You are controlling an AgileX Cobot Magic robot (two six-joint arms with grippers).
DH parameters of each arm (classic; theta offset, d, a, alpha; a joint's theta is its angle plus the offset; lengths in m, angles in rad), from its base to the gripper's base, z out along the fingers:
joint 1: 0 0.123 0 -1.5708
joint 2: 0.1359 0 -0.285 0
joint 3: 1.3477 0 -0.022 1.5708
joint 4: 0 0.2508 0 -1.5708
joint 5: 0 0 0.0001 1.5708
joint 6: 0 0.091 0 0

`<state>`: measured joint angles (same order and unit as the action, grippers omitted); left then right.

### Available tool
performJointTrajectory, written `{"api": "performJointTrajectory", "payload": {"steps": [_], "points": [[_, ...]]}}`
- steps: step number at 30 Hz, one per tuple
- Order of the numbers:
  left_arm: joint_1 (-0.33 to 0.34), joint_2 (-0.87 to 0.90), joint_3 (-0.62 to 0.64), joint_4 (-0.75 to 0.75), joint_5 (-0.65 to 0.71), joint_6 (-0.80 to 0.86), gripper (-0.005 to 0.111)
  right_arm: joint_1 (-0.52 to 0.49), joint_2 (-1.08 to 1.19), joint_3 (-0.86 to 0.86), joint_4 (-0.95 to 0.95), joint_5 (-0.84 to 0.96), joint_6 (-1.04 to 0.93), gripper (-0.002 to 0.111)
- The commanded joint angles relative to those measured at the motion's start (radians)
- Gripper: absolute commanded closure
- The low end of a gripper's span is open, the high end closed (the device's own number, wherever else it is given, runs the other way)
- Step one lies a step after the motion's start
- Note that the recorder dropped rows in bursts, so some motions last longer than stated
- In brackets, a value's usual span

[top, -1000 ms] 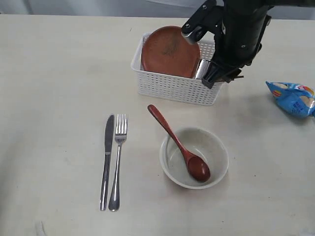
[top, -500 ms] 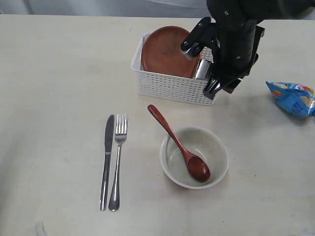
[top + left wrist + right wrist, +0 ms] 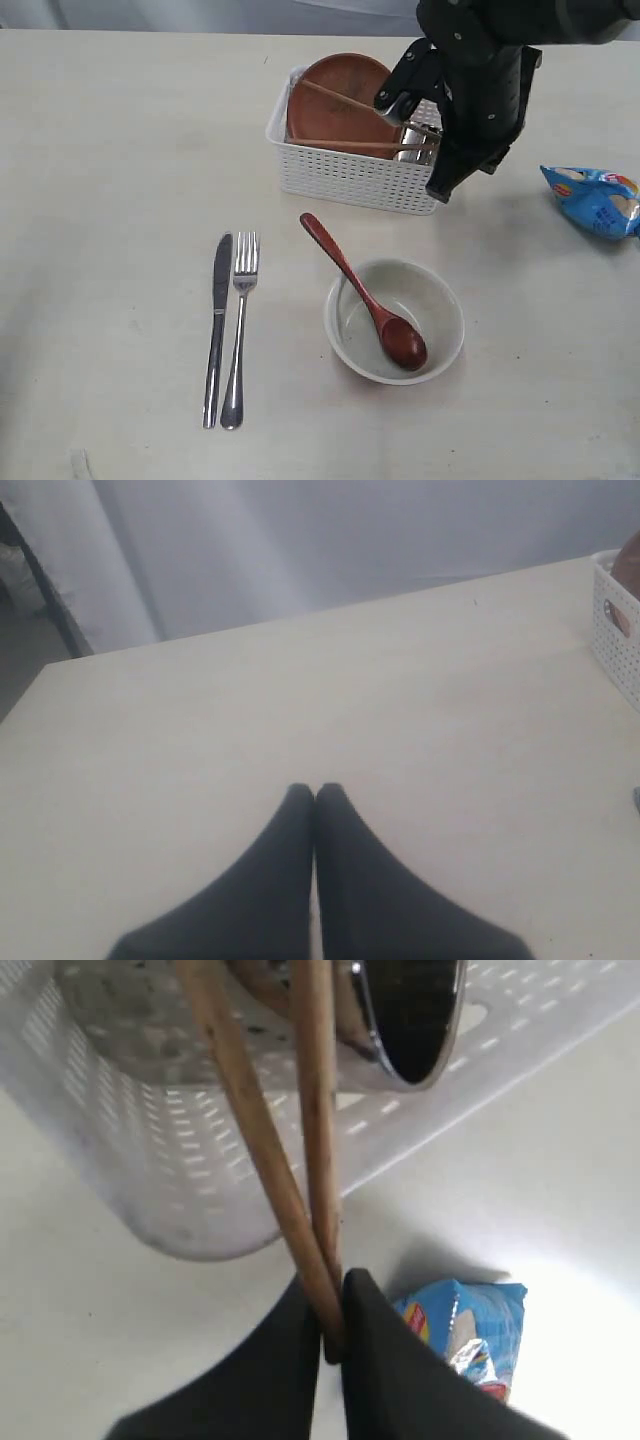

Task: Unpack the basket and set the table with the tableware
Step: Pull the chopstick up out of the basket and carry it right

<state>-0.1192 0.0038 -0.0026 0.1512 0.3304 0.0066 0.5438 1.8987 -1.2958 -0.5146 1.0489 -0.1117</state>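
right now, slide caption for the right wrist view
Jaws pinch two wooden chopsticks by the white basket with its steel cup, blue snack bag beyond.

Soft even light overall; right wrist view blurs the white lattice plastic basket [image 3: 130, 1160], pale cream tabletop [image 3: 585, 1355] glares there.

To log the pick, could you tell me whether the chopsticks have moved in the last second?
Yes: the chopsticks, unseen before, now splay over the basket, pinched in the right gripper.
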Motion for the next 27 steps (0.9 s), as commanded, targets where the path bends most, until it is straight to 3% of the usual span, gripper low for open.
{"api": "performJointTrajectory", "payload": {"steps": [1, 11, 18, 27], "points": [[-0.007, -0.004, 0.003, 0.004, -0.01, -0.007, 0.107, -0.005, -0.003, -0.005, -0.022, 0.028, -0.009, 0.101], [-0.007, -0.004, 0.003, 0.004, -0.01, -0.007, 0.107, 0.068, -0.071, -0.005, -0.022, 0.064, -0.045, 0.101], [-0.007, -0.004, 0.003, 0.004, -0.01, -0.007, 0.107, 0.125, -0.071, -0.005, -0.137, 0.155, -0.045, 0.101], [-0.007, -0.004, 0.003, 0.004, -0.01, -0.007, 0.107, 0.136, -0.083, -0.005, -0.193, 0.172, -0.031, 0.101]]}}
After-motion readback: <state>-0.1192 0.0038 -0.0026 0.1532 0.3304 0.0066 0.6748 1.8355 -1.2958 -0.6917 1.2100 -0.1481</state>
